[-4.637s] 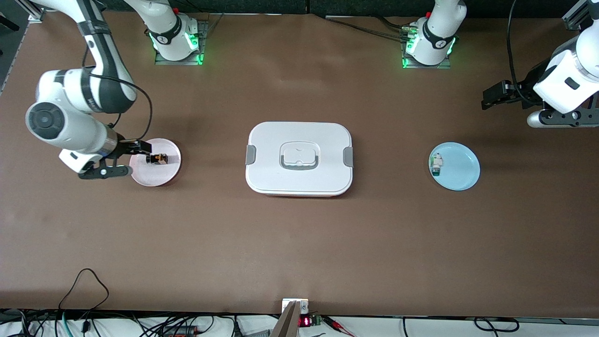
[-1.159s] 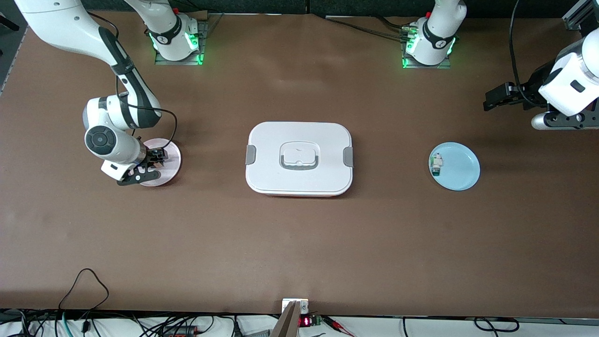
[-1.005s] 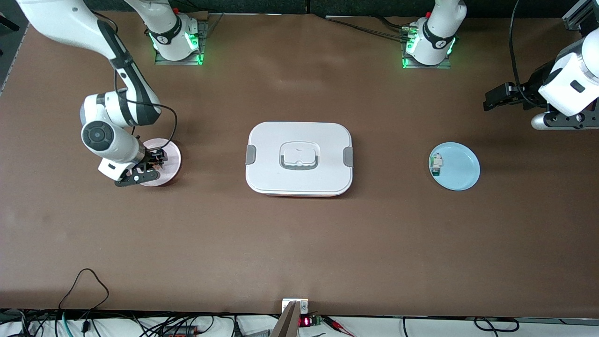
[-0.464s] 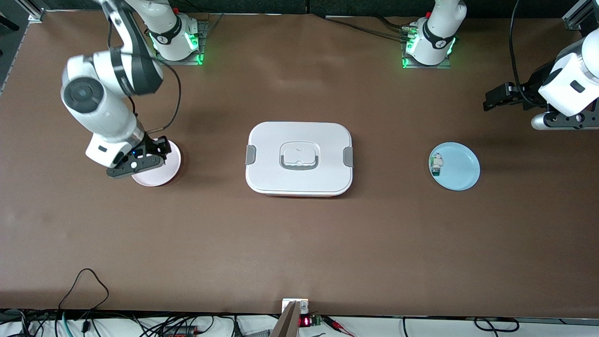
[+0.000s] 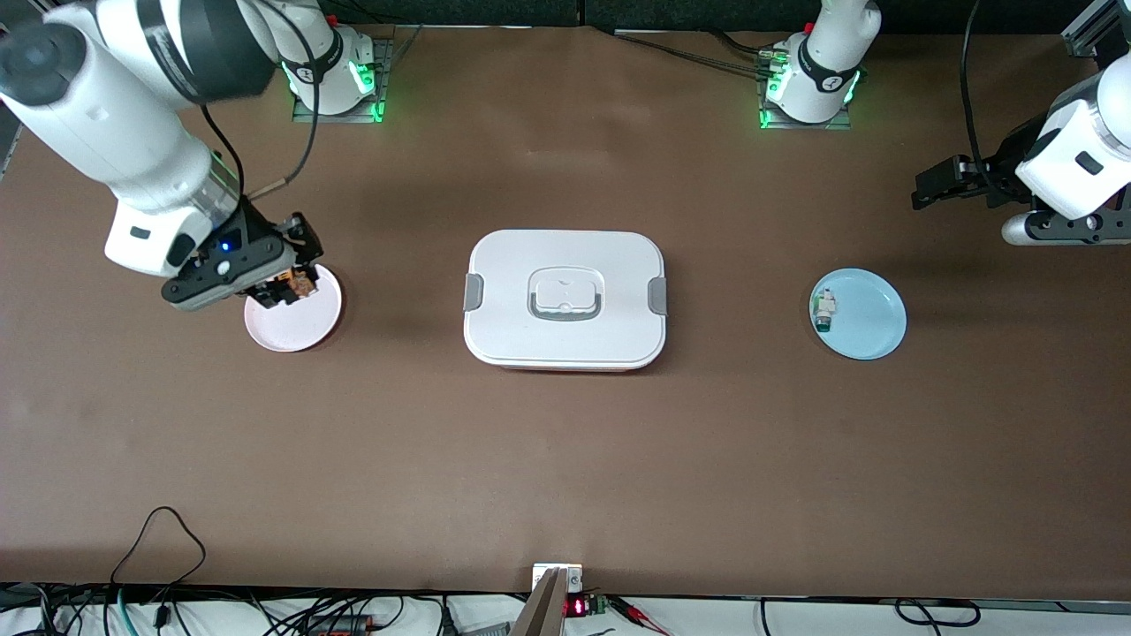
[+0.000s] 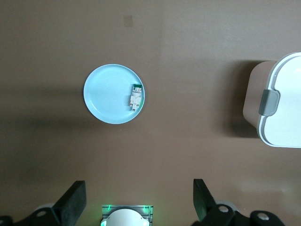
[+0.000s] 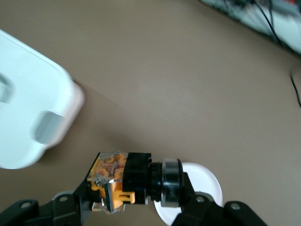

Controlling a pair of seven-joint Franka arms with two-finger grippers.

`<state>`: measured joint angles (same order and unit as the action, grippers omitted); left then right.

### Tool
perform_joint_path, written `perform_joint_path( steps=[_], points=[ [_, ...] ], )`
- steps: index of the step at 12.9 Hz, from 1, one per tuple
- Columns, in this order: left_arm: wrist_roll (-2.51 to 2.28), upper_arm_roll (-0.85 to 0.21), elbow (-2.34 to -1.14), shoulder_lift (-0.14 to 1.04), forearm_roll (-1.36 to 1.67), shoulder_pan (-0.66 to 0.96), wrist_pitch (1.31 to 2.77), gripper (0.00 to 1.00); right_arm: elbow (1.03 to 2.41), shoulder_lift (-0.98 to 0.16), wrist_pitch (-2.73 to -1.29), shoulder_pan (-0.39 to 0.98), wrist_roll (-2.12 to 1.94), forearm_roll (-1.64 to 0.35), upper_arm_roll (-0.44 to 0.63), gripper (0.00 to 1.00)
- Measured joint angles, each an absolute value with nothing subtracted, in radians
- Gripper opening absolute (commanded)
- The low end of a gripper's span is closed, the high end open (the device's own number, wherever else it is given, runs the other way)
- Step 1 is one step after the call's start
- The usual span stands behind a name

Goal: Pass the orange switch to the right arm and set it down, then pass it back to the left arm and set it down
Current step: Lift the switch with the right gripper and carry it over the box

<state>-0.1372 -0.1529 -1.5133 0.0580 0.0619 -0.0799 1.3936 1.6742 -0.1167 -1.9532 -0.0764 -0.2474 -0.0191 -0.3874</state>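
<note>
My right gripper (image 5: 290,281) is shut on the orange switch (image 5: 295,284) and holds it in the air over the pink plate (image 5: 305,322) at the right arm's end of the table. In the right wrist view the switch (image 7: 134,181) sits between the fingers, orange block at one end, black round cap at the other. The white box (image 5: 565,299) with grey latches stands in the middle of the table; its corner shows in the right wrist view (image 7: 28,127). My left gripper (image 5: 938,184) is open and empty, waiting up at the left arm's end of the table.
A light blue plate (image 5: 870,316) holds a small white-and-green switch part (image 5: 823,311) between the box and the left arm; both show in the left wrist view (image 6: 110,94). Cables lie along the table edge nearest the camera.
My right gripper closed on the orange switch on the pink plate and has risen with it; the right arm swung upward. The left arm has barely moved.
</note>
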Motion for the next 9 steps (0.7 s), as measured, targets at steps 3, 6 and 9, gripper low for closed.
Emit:
perform_joint_path(
  steps=[3, 6, 9],
  points=[
    [-0.137, -0.153, -1.513, 0.058, 0.062, -0.08, 1.394, 1.0, 1.609, -0.117, -1.954, -0.069, -0.389, -0.132, -0.42, 0.24],
    [-0.137, -0.153, -1.513, 0.058, 0.062, -0.08, 1.394, 1.0, 1.578, -0.118, -1.99, -0.057, -0.573, -0.271, -0.442, 0.24],
    [-0.137, -0.153, -1.513, 0.058, 0.062, -0.08, 1.394, 1.0, 1.576, -0.135, -2.047, -0.044, -0.787, -0.468, -0.453, 0.23]
  ],
)
